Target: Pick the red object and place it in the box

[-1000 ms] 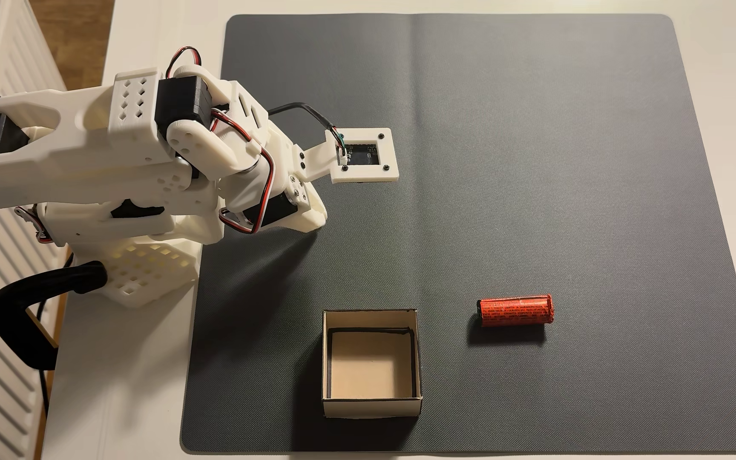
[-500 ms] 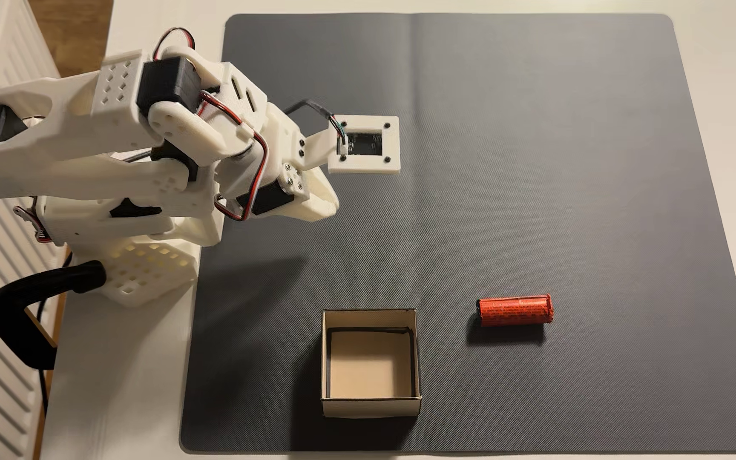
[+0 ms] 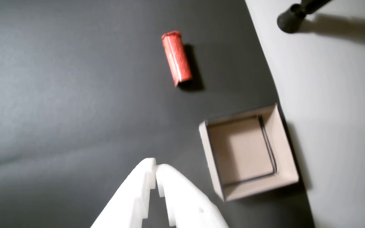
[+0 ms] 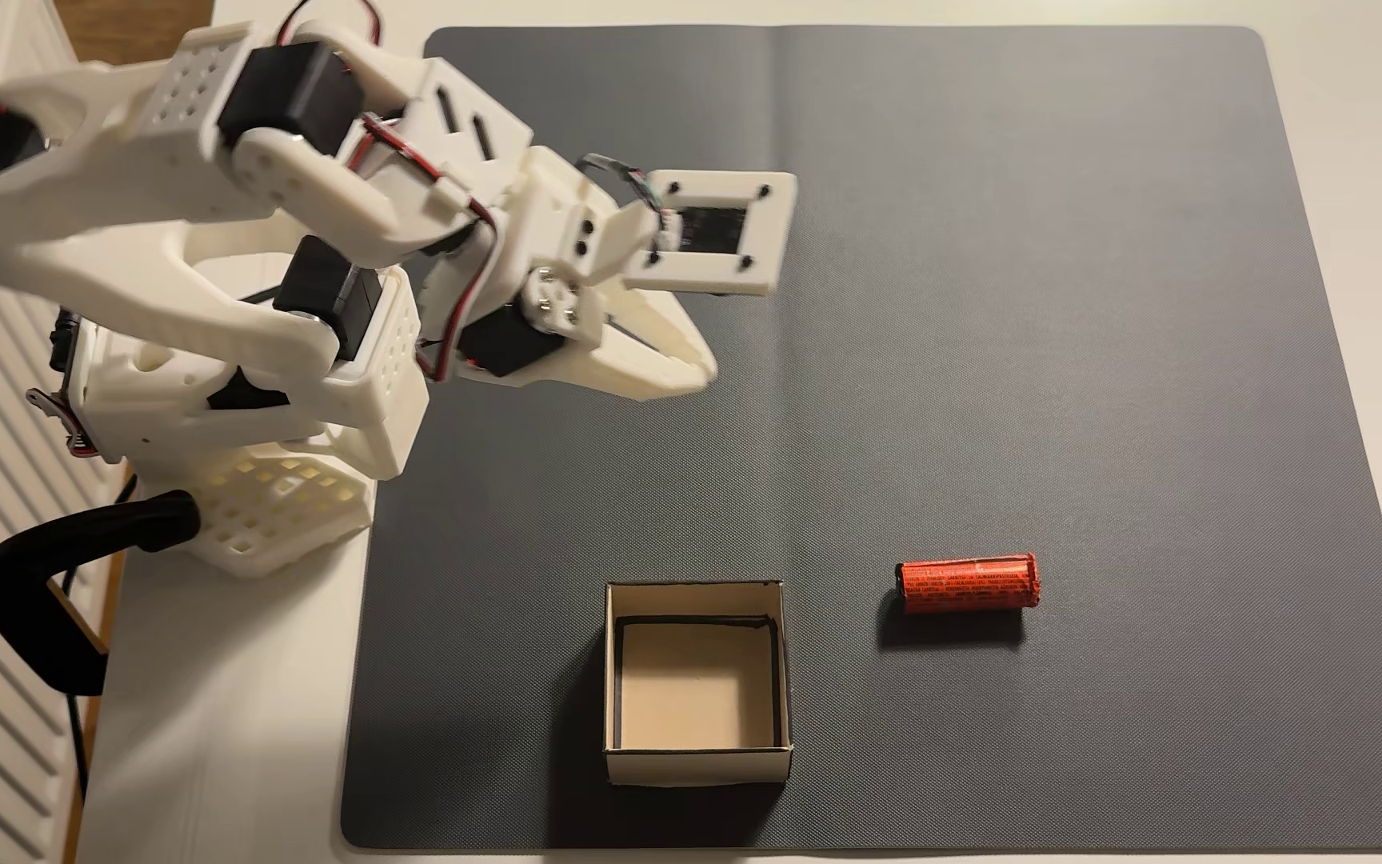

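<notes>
The white printed-plastic pincer [image 3: 156,167] hangs above the dark grey textured mat [image 4: 1003,332], its tips pressed together and holding nothing. The small orange-red paper-wrapped cylinder [image 4: 967,583] lies on its side on the mat, near the square open-topped cream cardboard box [image 4: 698,763] but apart from it. The box interior is bare.

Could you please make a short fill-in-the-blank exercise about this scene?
1. The small orange-red paper-wrapped cylinder lies on the dark grey ____.
2. The square open-topped cardboard box holds ____.
3. The white tool has its fingertips ____ together.
4. In the fixed view, the cylinder lies to the ____ of the box.

Missing words: mat; nothing; closed; right
</notes>
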